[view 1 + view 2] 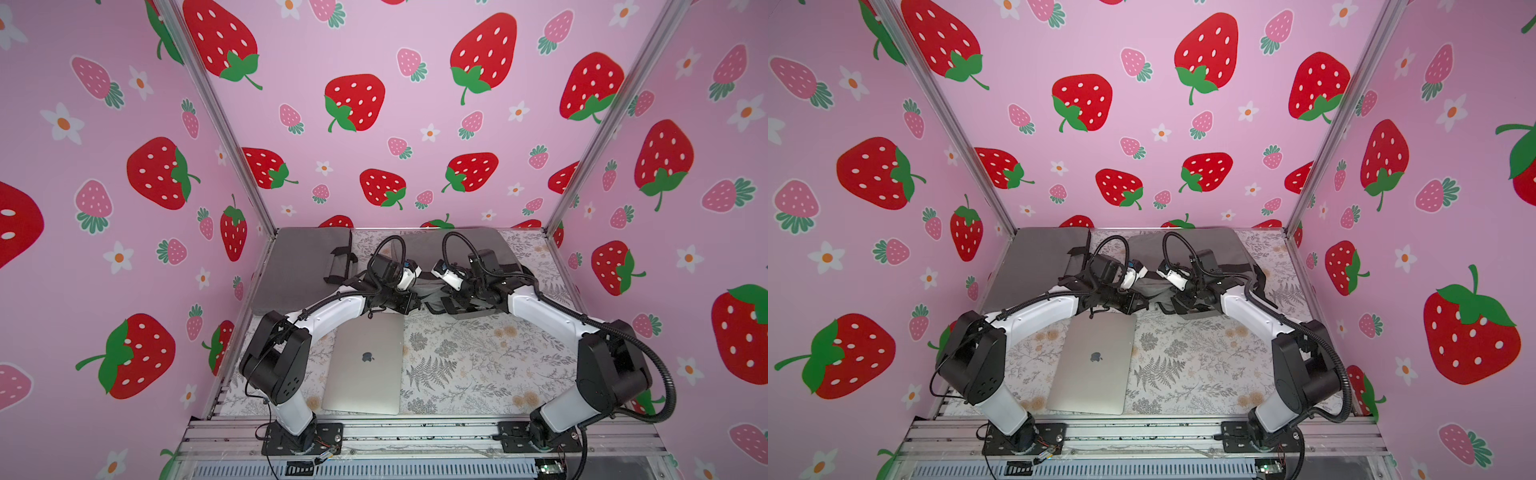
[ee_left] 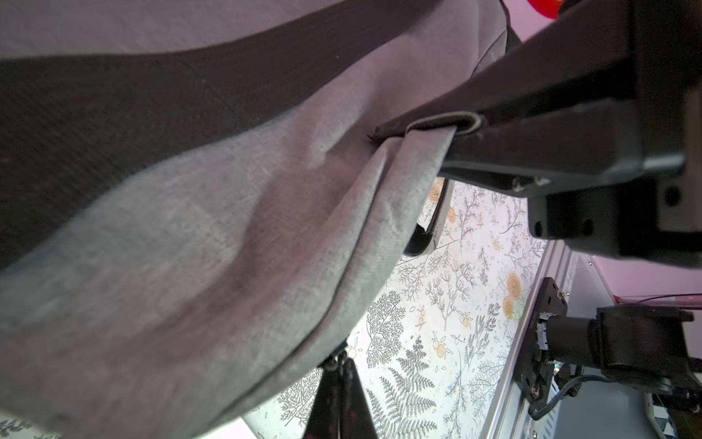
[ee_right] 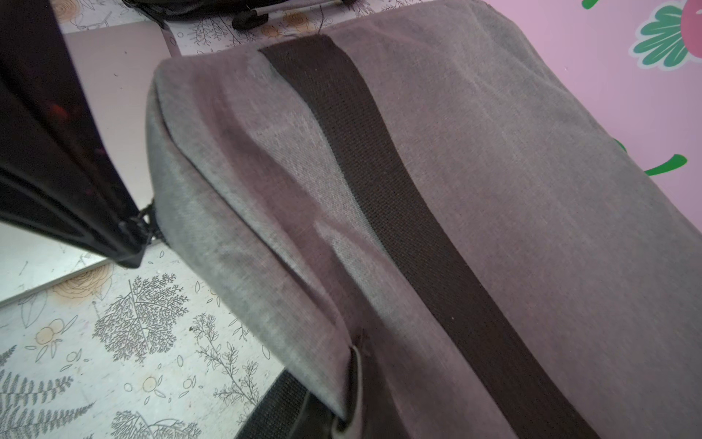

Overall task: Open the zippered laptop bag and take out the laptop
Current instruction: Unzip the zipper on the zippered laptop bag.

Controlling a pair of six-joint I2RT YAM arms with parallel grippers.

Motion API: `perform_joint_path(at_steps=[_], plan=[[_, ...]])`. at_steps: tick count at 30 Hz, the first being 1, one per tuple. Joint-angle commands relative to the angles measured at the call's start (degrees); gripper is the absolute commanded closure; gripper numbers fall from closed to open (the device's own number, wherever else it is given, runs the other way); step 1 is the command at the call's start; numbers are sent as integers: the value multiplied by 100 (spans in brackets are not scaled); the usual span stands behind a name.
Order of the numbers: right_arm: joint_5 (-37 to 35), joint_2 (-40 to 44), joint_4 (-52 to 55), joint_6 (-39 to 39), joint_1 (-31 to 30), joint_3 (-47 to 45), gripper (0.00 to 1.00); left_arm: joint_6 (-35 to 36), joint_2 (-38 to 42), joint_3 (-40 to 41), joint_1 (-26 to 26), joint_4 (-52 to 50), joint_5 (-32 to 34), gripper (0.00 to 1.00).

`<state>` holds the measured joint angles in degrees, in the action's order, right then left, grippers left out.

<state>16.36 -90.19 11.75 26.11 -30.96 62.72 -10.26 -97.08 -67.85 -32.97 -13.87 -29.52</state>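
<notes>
Black and hard, the right pincer is squeezed shut on a small folded grey cloth tab at the edge of the laptop bag. The left pincer is pinched shut too, on the little metal zipper pull at a rounded corner of the bag. Both pincers sit at the bag's front edge, close together. So I think the next pull goes along that edge, with the right one holding the bag steady. The bag is soft woven grey cloth, puffy and wrinkled, with a wide, dark, rough strap running across it. Just in front of the bag, nearer the left arm, a flat silver laptop lies closed on the flowery counter. Its long side points away from the bag. Whether another laptop is inside the bag cannot be seen. A second grey bag lies flat on the left arm's side of it.
</notes>
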Motion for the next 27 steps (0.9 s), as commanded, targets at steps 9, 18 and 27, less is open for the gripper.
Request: perform_joint_path(at_steps=[9,18,27], plan=[[346,154,-576,-198,-50,-17,100,-774,-535,-900,-427,172,-577,100],[319,318,-756,-241,-50,-317,100,-1252,-198,-740,-267,160,-299,76],[331,349,-862,-377,-50,-423,100,-2451,395,-255,78,-228,489,60]])
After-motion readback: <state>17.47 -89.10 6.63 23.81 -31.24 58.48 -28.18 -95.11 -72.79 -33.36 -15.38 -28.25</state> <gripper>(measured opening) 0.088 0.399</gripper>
